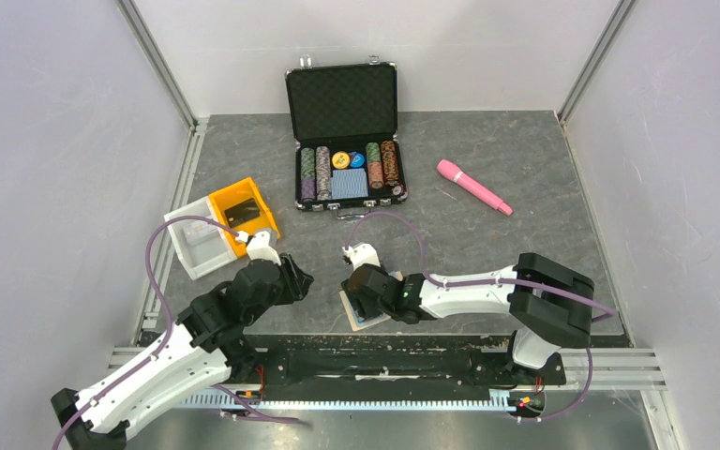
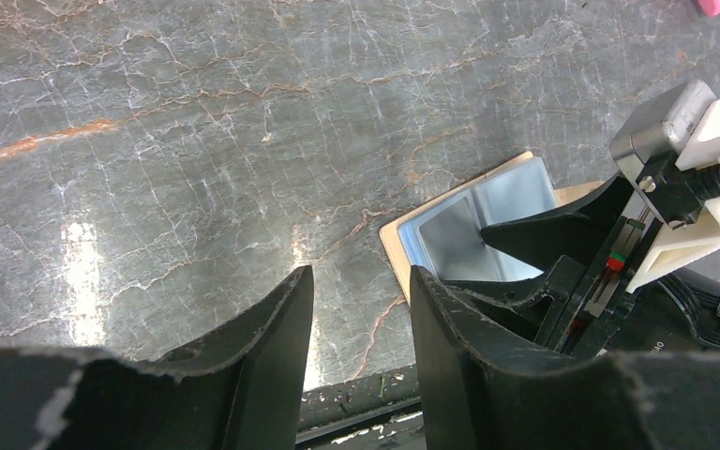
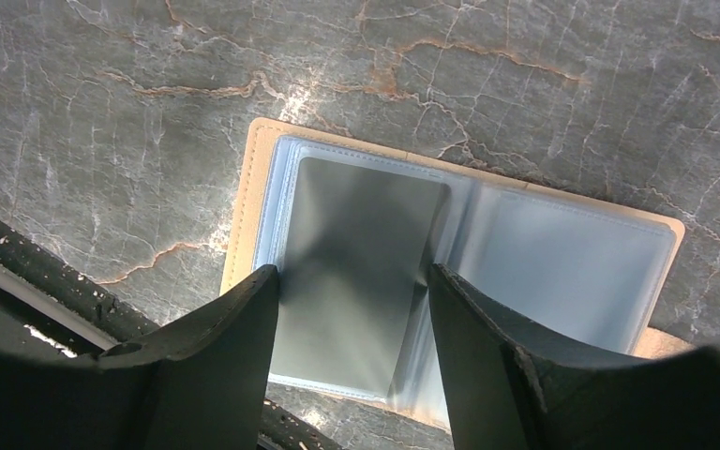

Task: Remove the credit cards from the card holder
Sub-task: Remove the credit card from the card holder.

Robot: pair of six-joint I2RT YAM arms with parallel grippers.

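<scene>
The right pincer (image 3: 352,274) filled the bottom of its wrist view, its two black fingers (image 3: 216,366) spread wide and set to either side of the left inner panel of the card holder (image 3: 544,253); nothing was pinched between them, and whether the tips touched the panel could not be told. The card holder lay open and flat on the grey marbled bench (image 1: 487,253), its tan cover showing as a rim around blue-grey clear sleeves, and a grey card (image 3: 366,253) sat in the left sleeve between the fingers. In the top view the holder rested near the bench's front edge, between the two arms and largely hidden beneath the right wrist. The left pincer (image 2: 358,281) hung over bare bench just to the left of the holder, its fingers parted by a narrow gap and holding nothing. Toward the back of the bench a black poker-chip case (image 1: 345,131) stood open with its lid up and rows of chips inside. A pink pen-like stick (image 1: 473,186) lay to the right of the case, well apart from the holder, and an orange-and-white box (image 1: 220,230) sat at the left, near the left arm.
</scene>
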